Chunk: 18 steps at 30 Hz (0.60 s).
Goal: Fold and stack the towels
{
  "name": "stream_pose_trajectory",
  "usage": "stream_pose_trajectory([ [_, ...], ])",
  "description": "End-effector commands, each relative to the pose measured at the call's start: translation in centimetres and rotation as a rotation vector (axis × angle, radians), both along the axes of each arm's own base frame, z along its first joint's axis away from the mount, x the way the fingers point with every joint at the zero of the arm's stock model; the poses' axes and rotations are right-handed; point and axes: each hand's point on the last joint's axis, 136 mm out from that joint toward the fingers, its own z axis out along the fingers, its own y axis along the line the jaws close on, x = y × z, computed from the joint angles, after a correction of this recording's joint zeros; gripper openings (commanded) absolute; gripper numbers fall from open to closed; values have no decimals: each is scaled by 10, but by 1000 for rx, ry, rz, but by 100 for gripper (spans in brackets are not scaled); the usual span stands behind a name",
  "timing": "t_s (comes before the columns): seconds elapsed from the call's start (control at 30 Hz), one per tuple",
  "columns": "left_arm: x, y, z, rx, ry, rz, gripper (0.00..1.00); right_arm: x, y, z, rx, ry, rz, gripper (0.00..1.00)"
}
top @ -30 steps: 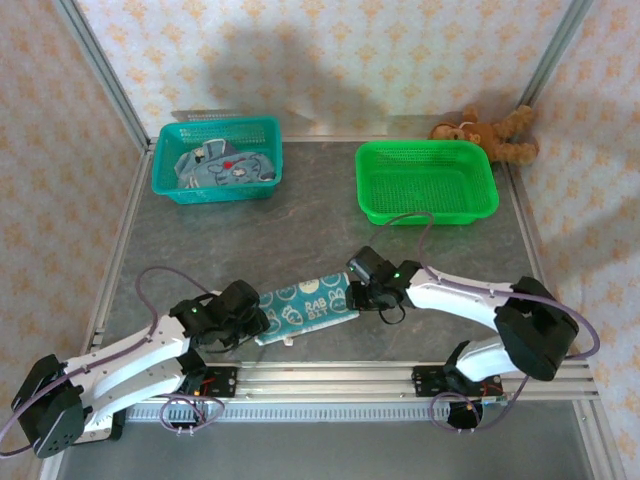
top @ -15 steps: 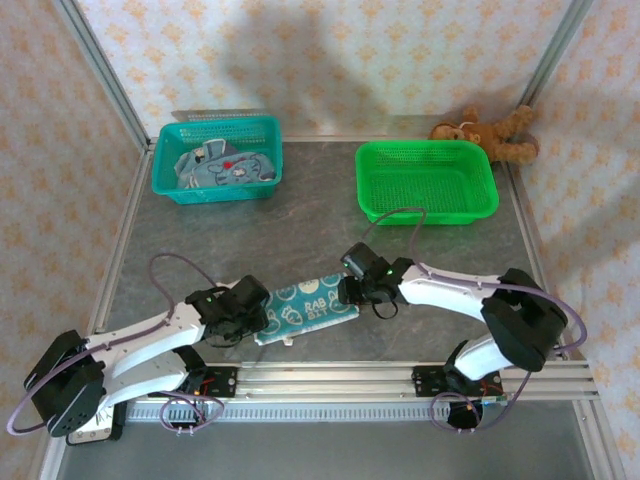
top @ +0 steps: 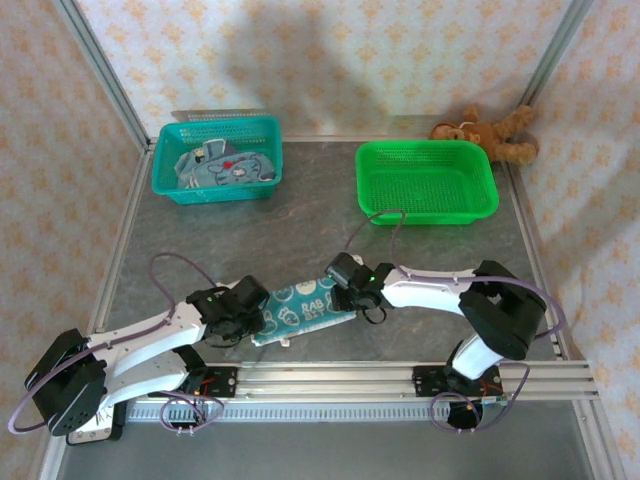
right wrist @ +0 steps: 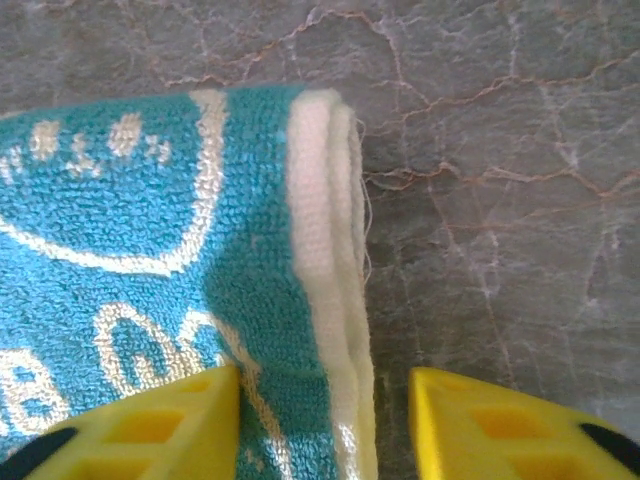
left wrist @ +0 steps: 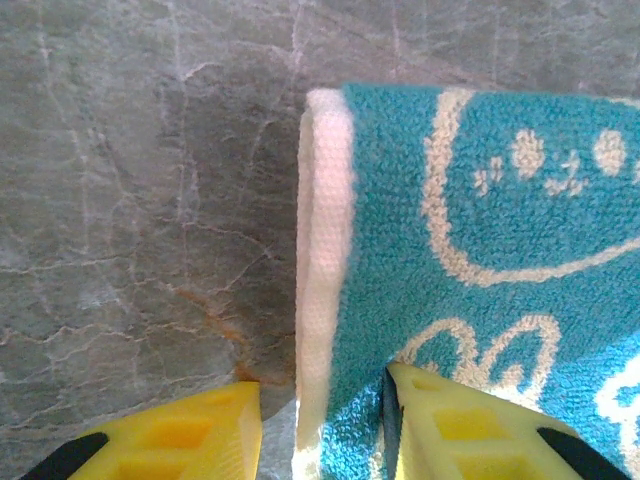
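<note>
left fingers [left wrist: 180, 440] straddle one towel [left wrist: 480, 250] hem, right fingers [right wrist: 150, 430] the other.

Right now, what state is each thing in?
folded towel: lying flat, folded into a strip
left claw: open, astride the towel's left hem
right claw: open, astride the towel's right hem
teal basket: holds crumpled towels
green basket: empty
teddy bear: lying behind the green basket
</note>
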Motion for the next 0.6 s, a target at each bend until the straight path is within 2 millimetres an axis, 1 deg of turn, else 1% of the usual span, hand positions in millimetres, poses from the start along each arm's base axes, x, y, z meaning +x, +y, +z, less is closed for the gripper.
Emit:
stream_pose_trajectory([
  [0.0,12,-8,-5,-26,-53,-2,35,-6,7,-23,-15,24,-8,34],
  [0.1,12,-7,-3,-27,-58,-4,36,-8,3,-24,-6,27,-33,15],
  [0.2,14,-7,4,-27,-78,-4,35,-6,-2,-11,1,0,-62,0],
  [0.3,21,-5,17,-19,-119,-4,35,0,-8,10,-13,-41,-89,0],
  [0.37,27,-5,29,-22,-163,-5,35,6,-13,29,-39,-77,-104,0],
  [0.43,35,-6,46,-33,-215,-7,36,14,-18,51,-70,-118,-117,0],
  [0.47,38,-7,54,-39,-237,-9,38,18,-21,61,-83,-130,-124,0],
  [0.57,48,-9,78,-53,-309,-16,49,36,-26,96,-99,-167,-148,0],
])
